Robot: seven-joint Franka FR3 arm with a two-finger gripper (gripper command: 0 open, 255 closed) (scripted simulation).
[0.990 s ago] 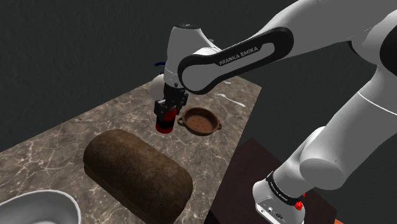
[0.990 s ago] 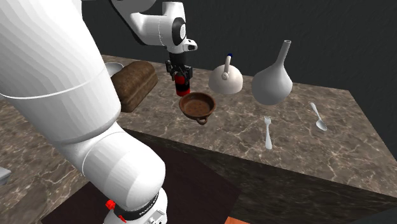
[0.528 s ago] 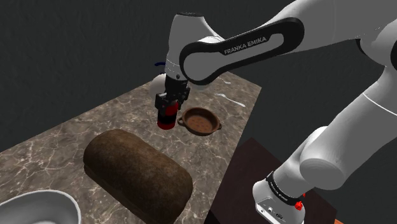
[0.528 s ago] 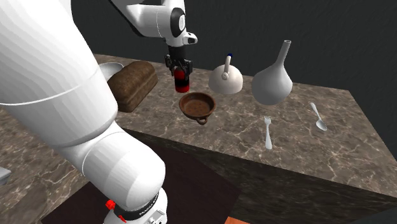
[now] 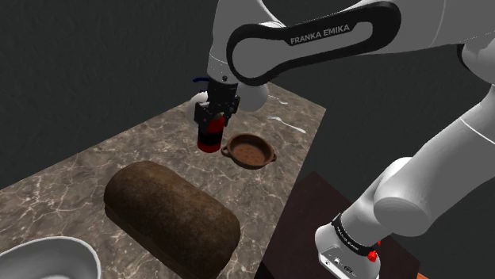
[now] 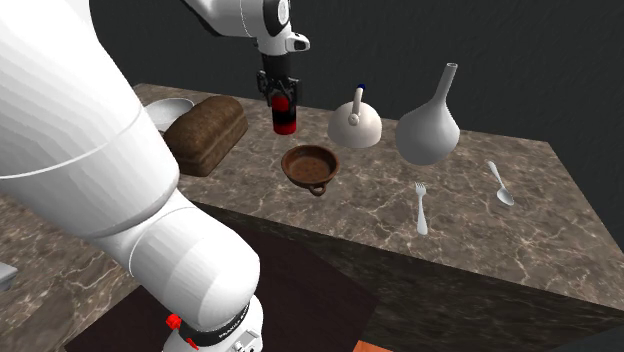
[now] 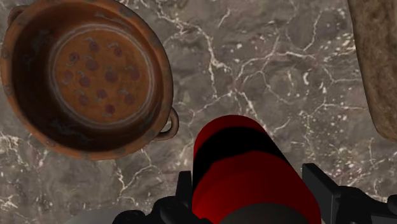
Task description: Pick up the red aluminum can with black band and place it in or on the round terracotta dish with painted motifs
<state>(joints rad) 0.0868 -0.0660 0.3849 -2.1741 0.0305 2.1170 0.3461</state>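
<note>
dark veined stone bench (image 5: 79, 170) stands against a dim grey wall, with the white arm (image 5: 317, 43) arched over it. a big brown loaf (image 5: 170, 218) lies near the shoulder camera. beyond it sits the round terracotta dish (image 5: 249, 150), dotted inside and empty. the red can with black band (image 5: 209, 139) hangs clear above the bench, long axis about upright, pinched at its top by the gripper (image 5: 212, 119). the can is not over the dish but just beside its rim, on the shoulder view's left, so i judge the carry must go sideways toward the dish before lowering
</note>
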